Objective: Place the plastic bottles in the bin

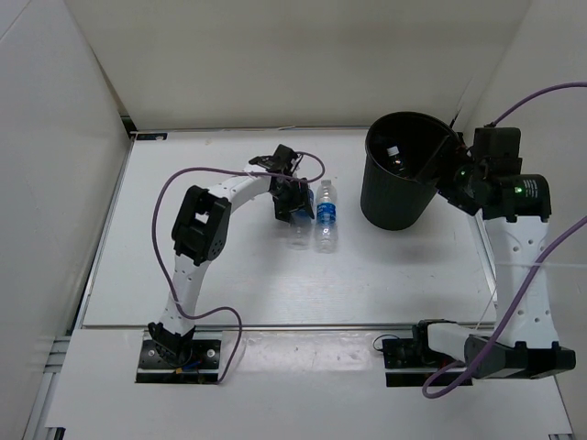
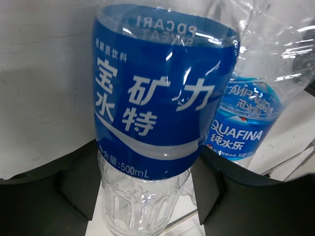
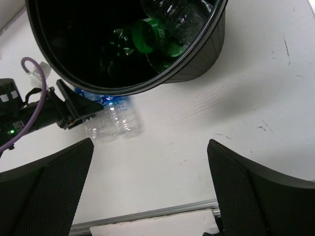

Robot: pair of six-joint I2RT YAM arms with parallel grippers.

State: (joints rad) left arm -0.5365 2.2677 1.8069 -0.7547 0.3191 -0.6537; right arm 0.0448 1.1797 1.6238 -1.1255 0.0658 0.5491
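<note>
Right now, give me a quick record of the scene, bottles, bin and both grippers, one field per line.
left gripper: fingers against both sides of the Pocari bottle, lying on the table
Aquafina bottle: lying beside it, free
bin: holds green bottle and clear bottle
right gripper: open, empty, near the bin
bottles left out: two

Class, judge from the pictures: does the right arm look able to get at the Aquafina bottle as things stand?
Probably not directly: the bin stands between the right pincer and the Aquafina bottle, and the left pincer sits close beside it, round the Pocari bottle.
</note>
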